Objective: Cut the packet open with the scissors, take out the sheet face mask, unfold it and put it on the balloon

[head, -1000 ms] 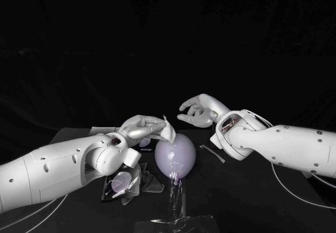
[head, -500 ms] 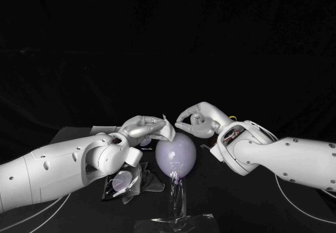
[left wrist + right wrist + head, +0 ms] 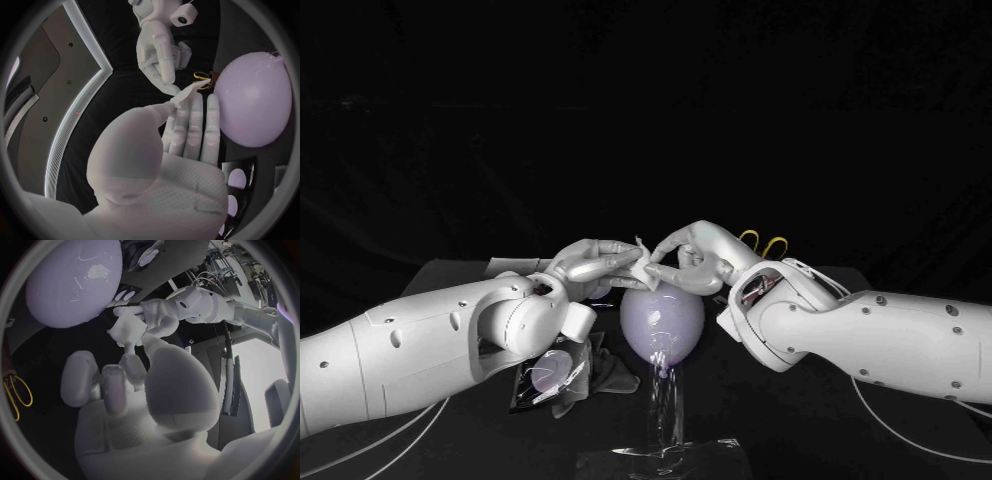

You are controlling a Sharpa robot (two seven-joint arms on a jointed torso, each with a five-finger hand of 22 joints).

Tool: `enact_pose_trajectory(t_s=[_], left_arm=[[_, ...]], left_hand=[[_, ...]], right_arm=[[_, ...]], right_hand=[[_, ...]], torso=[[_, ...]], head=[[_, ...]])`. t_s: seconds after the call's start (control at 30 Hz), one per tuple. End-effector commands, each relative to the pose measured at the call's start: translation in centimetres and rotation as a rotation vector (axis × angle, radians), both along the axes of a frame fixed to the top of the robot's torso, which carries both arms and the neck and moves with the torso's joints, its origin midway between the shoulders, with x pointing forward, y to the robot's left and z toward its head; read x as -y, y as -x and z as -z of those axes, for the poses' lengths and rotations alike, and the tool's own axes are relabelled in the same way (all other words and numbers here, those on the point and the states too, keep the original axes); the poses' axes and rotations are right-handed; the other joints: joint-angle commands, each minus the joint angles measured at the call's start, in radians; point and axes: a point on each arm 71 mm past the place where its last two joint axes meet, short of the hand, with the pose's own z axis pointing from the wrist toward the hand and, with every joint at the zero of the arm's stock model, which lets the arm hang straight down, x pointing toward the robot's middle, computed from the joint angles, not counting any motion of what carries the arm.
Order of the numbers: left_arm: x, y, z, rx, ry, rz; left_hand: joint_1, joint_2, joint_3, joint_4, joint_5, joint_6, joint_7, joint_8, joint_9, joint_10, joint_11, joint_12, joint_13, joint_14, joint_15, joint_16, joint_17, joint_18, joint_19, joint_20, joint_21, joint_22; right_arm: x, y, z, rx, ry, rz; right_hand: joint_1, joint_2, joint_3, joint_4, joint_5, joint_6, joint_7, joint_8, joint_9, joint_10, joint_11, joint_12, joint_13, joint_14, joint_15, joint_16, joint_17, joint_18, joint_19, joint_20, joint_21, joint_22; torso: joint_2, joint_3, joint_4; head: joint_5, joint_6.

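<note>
Sheet face mask [image 3: 640,263] is out of its packet and folded into a small white wad, held in the air just above the top of the pale balloon [image 3: 661,318], which stands upright on a clear stand [image 3: 661,455] at table [image 3: 452,277] centre. Left hand [image 3: 594,262] pinches the wad between thumb and fingertips, the other fingers lying straight alongside. Right hand [image 3: 692,257] is curled in from the right, and one fingertip touches the wad's free corner in the left wrist view. Cannot tell whether thumb and finger have closed on it. Scissors [image 3: 762,241] lie far right and the dark packet [image 3: 553,372] near left. Both are apart from the hands. Judgement: the mask is very light, limp and probably damp, so layers will cling together and tear if yanked. Best hold is a loose outer edge or corner, one per hand, then draw the hands apart slowly. The balloon is light and will likely rock on its stand, so the sheet should be draped, not pressed.
</note>
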Motion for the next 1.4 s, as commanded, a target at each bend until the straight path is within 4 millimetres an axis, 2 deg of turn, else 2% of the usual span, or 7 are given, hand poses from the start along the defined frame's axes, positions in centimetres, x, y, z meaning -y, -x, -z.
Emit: enact_pose_trajectory(t_s=[0.03,0.53,0.93,1.1,1.17,1.3,1.4], left_arm=[[0.23,0.08,-0.09,-0.009,0.012,0.0],[0.34,0.16,-0.14,-0.007,0.018,0.008],[0.47,0.21,-0.16,0.0,0.009,0.009],[0.55,0.26,-0.2,0.006,0.006,0.014],[0.57,0.28,-0.2,0.007,0.005,0.015],[0.58,0.29,-0.21,0.008,0.004,0.016],[0.61,0.3,-0.22,0.009,0.005,0.018]], left_hand=[[-0.012,0.004,0.0,0.009,0.003,-0.002,0.001,0.004,0.143,0.006,0.001,-0.004,0.0,-0.002,0.001,0.005,0.002,0.007,-0.003,-0.001,0.004,0.002],[-0.023,0.023,0.002,0.032,0.003,-0.009,0.004,-0.003,0.145,-0.003,0.005,-0.008,-0.001,-0.015,0.004,0.006,0.007,0.005,-0.014,0.002,0.002,0.001],[-0.006,0.018,0.008,0.015,0.004,-0.007,0.003,-0.003,0.149,-0.002,0.003,-0.005,0.0,-0.018,0.003,0.012,0.012,0.008,-0.016,0.001,0.006,0.003],[-0.003,0.015,0.009,0.01,0.004,-0.003,0.002,-0.001,0.151,0.002,0.001,-0.003,0.001,-0.016,0.001,0.016,0.015,0.008,-0.015,0.0,0.01,0.005],[-0.002,0.014,0.008,0.009,0.004,-0.002,0.001,-0.001,0.151,0.002,0.001,-0.003,0.001,-0.015,0.001,0.017,0.016,0.008,-0.014,0.0,0.011,0.006],[-0.002,0.014,0.008,0.008,0.004,-0.001,0.001,-0.001,0.152,0.003,0.001,-0.003,0.001,-0.015,0.001,0.017,0.016,0.008,-0.014,0.0,0.011,0.006],[-0.002,0.013,0.008,0.008,0.004,-0.001,0.001,0.0,0.152,0.003,0.001,-0.003,0.001,-0.015,0.001,0.018,0.016,0.008,-0.014,0.0,0.012,0.006]], right_arm=[[-0.07,-0.12,0.08,0.018,0.03,0.026],[-0.38,-0.26,0.23,0.022,0.039,0.031],[-0.61,-0.35,0.24,0.019,0.02,0.033],[-0.6,-0.5,0.31,0.016,0.015,0.044],[-0.6,-0.55,0.32,0.016,0.014,0.047],[-0.64,-0.58,0.33,0.017,0.012,0.047],[-0.68,-0.61,0.34,0.018,0.01,0.047]], right_hand=[[-0.001,-0.007,-0.009,0.002,-0.009,-0.009,0.003,-0.005,-0.003,-0.014,0.001,-0.01,-0.005,0.069,0.004,-0.007,0.118,-0.01,-0.01,0.002,-0.012,0.142],[-0.011,-0.004,-0.028,0.005,-0.026,-0.012,0.005,-0.005,-0.007,-0.021,0.004,-0.012,-0.006,0.067,0.007,-0.009,0.116,-0.008,-0.016,0.006,-0.021,0.142],[-0.063,0.015,-0.083,0.008,-0.04,-0.008,0.002,0.003,-0.011,-0.02,0.002,-0.001,0.001,0.067,0.007,-0.005,0.122,-0.007,-0.017,0.008,-0.019,0.148],[0.02,0.065,-0.053,-0.02,-0.051,0.02,-0.012,0.023,-0.008,-0.005,-0.011,0.02,0.013,0.074,-0.004,0.011,0.144,-0.012,-0.005,0.002,0.007,0.159],[0.033,0.07,-0.046,-0.025,-0.052,0.024,-0.014,0.025,-0.008,-0.002,-0.013,0.024,0.016,0.074,-0.006,0.012,0.144,-0.012,-0.004,0.0,0.009,0.16],[0.142,0.11,0.02,-0.086,-0.053,0.064,-0.042,0.055,0.003,0.019,-0.036,0.055,0.037,0.077,-0.024,0.018,0.153,-0.018,0.011,-0.014,0.042,0.172],[0.17,0.112,0.045,-0.108,-0.052,0.074,-0.05,0.067,0.009,0.032,-0.044,0.075,0.05,0.078,-0.031,0.021,0.158,-0.021,0.017,-0.021,0.056,0.177]], torso=[[0.0,-0.0002,0.0002],[0.0,0.0008,-0.0006],[-0.001,0.0,-0.0004],[0.0,-0.0003,-0.0003],[0.0,-0.0002,-0.0002],[-0.001,0.0003,-0.0008],[-0.001,0.0005,-0.0008]], head=[[0.001,-0.001],[0.001,-0.002],[0.001,-0.003],[0.0,-0.003],[0.0,-0.003],[0.0,-0.003],[-0.001,-0.003]])
